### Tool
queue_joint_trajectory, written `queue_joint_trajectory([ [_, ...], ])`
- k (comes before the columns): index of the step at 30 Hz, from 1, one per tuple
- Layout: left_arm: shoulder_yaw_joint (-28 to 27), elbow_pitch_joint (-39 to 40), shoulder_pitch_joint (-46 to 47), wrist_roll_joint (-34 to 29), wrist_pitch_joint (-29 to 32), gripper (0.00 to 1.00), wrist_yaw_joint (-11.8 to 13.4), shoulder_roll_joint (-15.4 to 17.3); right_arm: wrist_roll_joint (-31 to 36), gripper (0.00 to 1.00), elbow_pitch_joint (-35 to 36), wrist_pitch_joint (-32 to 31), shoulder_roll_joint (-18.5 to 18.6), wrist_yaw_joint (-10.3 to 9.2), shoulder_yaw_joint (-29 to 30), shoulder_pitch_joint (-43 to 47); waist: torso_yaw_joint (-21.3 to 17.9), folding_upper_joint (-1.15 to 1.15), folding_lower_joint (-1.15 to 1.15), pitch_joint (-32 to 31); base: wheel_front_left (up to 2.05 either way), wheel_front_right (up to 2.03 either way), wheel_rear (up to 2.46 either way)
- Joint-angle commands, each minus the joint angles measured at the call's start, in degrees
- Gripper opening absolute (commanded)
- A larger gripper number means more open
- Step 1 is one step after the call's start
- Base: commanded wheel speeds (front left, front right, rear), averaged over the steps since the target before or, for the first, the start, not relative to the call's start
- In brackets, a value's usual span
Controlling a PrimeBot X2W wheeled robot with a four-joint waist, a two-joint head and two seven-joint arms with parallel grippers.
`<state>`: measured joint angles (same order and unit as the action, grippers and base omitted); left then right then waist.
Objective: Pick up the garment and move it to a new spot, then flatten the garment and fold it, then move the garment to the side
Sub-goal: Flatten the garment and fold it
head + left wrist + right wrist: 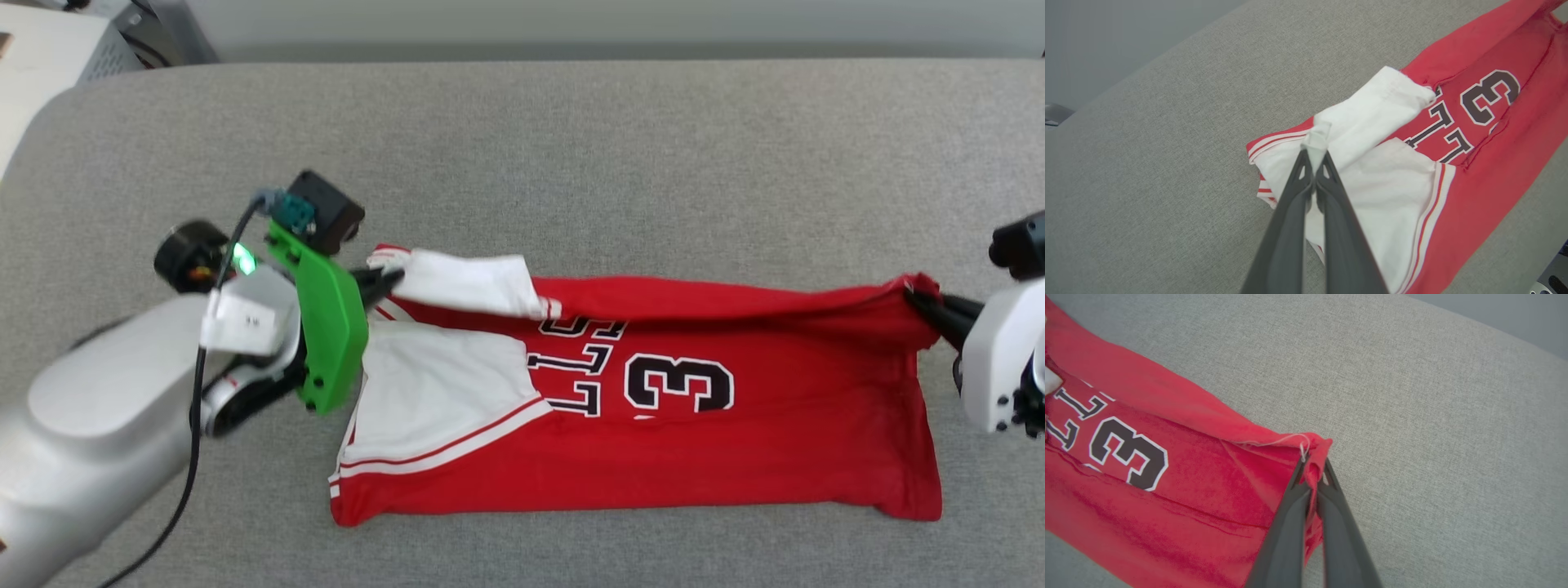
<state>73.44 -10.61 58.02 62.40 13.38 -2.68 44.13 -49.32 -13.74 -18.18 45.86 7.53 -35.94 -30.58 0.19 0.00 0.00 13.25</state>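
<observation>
The garment (653, 425), a red jersey with white sleeves and a black "3", lies stretched sideways on the grey surface. My left gripper (384, 286) is shut on the white sleeve fabric at the jersey's left end; in the left wrist view the pinched white cloth sticks out past the fingertips of the left gripper (1314, 153). My right gripper (922, 306) is shut on the red far corner at the right end. From the right wrist, red cloth of the garment (1167, 477) is bunched between the tips of the right gripper (1312, 465). The far edge is lifted slightly between both grips.
The grey fabric surface (571, 163) extends well beyond the jersey toward the far side and on both sides. A white box (49, 57) stands off the surface at the far left. A black cable (196, 408) hangs along my left arm.
</observation>
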Motion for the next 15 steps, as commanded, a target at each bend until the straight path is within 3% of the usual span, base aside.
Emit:
queue_joint_trajectory([
  [1,-0.11,0.85,-2.56,0.42,-0.77,0.0,0.8,0.47,-0.88,0.0,0.67,0.66,0.33,-0.04,0.3,2.21,0.44,0.0,0.0,-2.16,0.0,0.0,0.0],
  [9,-0.1,3.63,-12.33,1.16,-2.84,0.0,4.23,2.35,-1.32,0.0,3.38,3.19,0.9,-0.04,3.63,12.24,0.47,0.0,0.0,-3.5,0.0,0.0,0.0],
  [15,-0.1,3.74,-16.47,1.76,-3.86,0.0,5.44,2.6,-1.36,0.0,4.84,2.95,-0.21,-0.04,6.28,17.62,0.12,0.0,0.0,-3.26,0.0,0.0,0.0],
])
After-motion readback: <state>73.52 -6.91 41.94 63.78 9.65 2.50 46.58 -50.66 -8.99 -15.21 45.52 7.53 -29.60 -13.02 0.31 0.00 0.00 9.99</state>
